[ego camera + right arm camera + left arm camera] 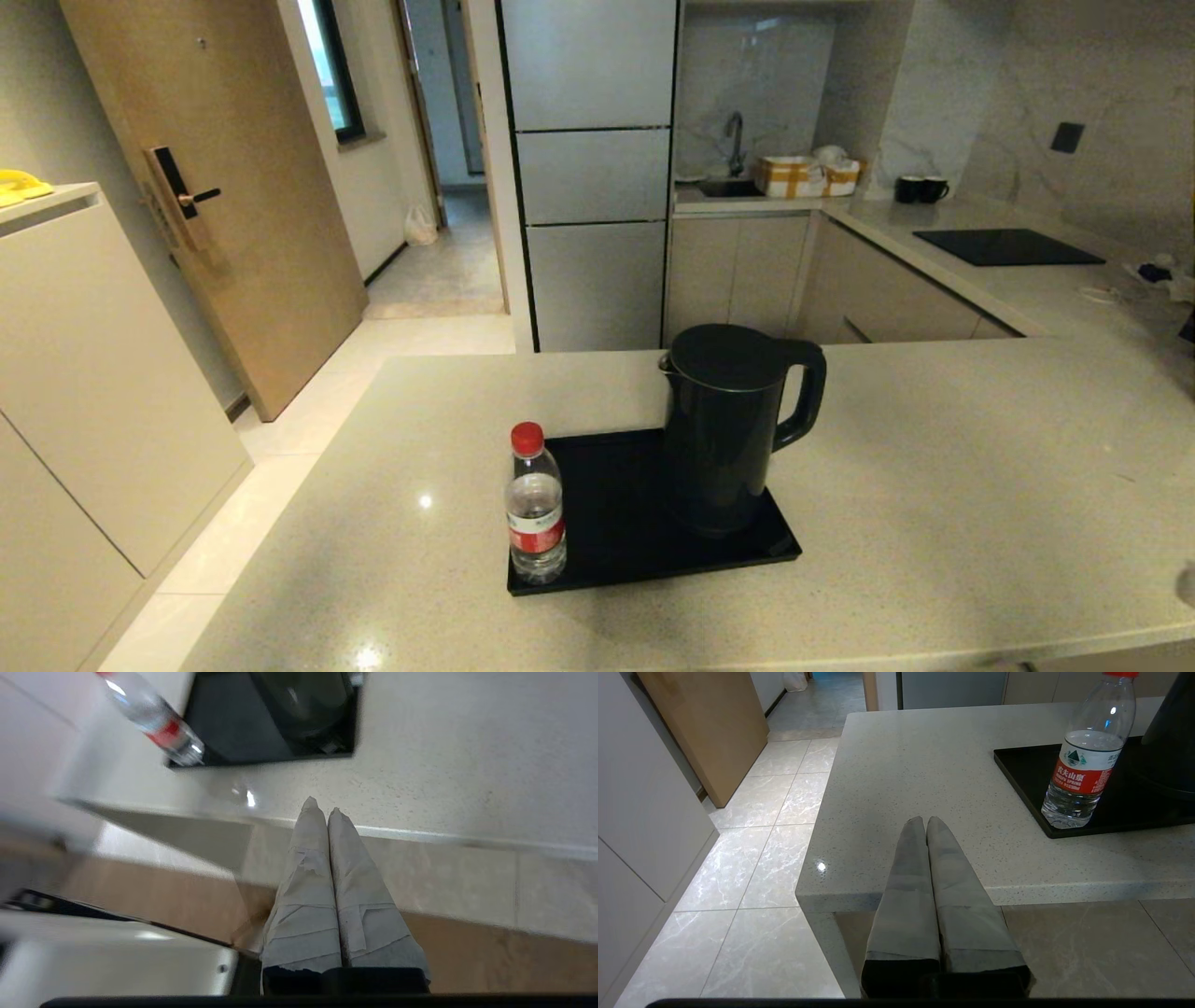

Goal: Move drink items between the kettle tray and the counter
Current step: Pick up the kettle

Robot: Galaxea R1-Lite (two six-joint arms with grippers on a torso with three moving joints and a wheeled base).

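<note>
Left gripper [927, 820] — fingers pressed together, empty — I am finding nearer the upright water bottle [1087, 756], standing ahead on the tray [1020, 772].

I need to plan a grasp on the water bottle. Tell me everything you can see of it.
The water bottle is small, clear plastic, with a red cap and a red-and-white label around its middle. It looks partly filled with water. It stands upright at the near left corner of the black tray, apart from the kettle. No gripper touches it.
</note>
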